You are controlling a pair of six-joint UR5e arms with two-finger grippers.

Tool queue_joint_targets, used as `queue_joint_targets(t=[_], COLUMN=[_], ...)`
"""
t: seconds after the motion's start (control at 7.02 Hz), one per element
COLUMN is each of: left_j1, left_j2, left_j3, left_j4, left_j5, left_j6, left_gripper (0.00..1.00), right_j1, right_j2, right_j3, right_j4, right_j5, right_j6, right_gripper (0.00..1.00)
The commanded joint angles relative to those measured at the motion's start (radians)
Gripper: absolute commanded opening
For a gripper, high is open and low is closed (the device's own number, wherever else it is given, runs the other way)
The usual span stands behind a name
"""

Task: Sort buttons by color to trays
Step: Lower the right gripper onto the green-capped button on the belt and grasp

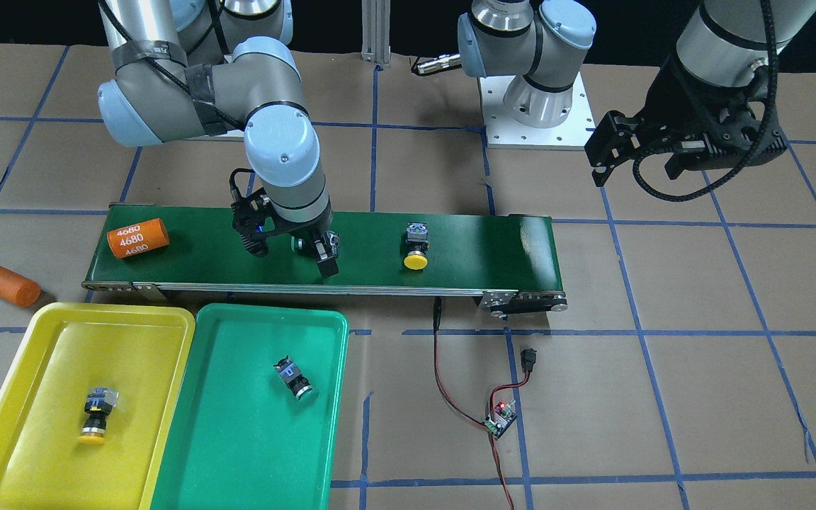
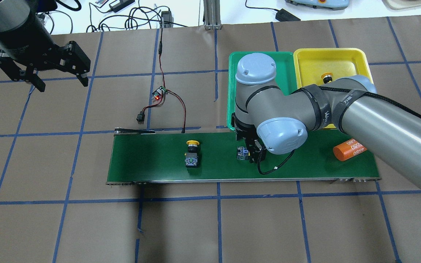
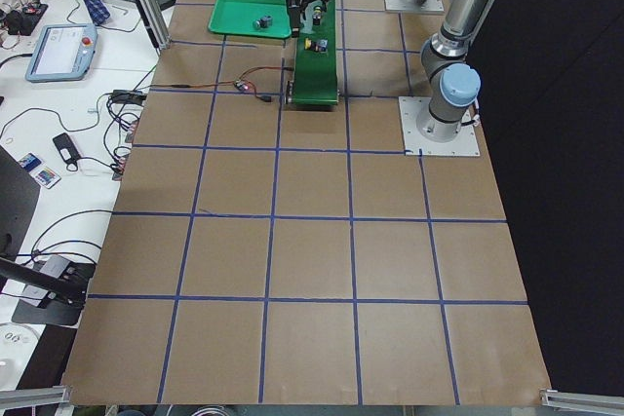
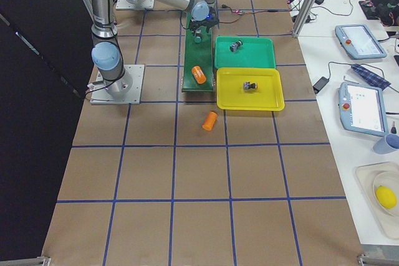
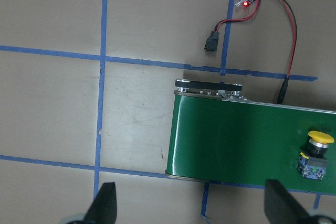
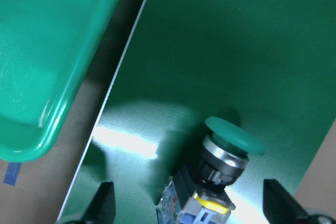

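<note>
Right hand (image 6: 190, 208) is hanging open, straddling green button (image 6: 233, 137) lying on belt (image 6: 210, 35), likely not touching. Green tray (image 6: 47, 51) is sitting at 10 o'clock. Closing on the round cap is risking a slip-out. Left hand (image 2: 62, 83) is hovering open.

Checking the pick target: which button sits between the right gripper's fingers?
The green-capped button on the belt, inside the open right gripper. The yellow button lies farther along it; the other two are in the trays.
</note>
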Motion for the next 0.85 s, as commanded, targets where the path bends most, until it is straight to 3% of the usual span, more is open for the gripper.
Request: queue_joint_targets(t=[0.0, 0.14, 0.57, 0.71], left_j1=[0.000, 0.000, 0.000, 0.000], left_j2=[-0.001, 0.001, 0.001, 0.002], left_j3=[0.002, 0.001, 0.002, -0.001], left_j4=[0.002, 0.001, 0.002, 0.002], left_j5=[-0.002, 0.000, 0.000, 0.000], left_j6=[0.000, 0.000, 0.000, 0.000], left_gripper=[1.00, 1.00, 1.00, 1.00], right_j1=[0.006, 0.004, -0.012, -0.026], right_j2=[0.008, 0.011, -0.070, -0.095], right_j3=[0.000, -0.003, -0.048, -0.054], right_j4=[0.000, 0.000, 0.000, -0.023], right_j5=[-0.010, -0.008, -0.054, -0.048], right_j6=[-0.008, -0.013, -0.271, -0.529], right_gripper=[0.16, 0.00, 0.00, 0.00])
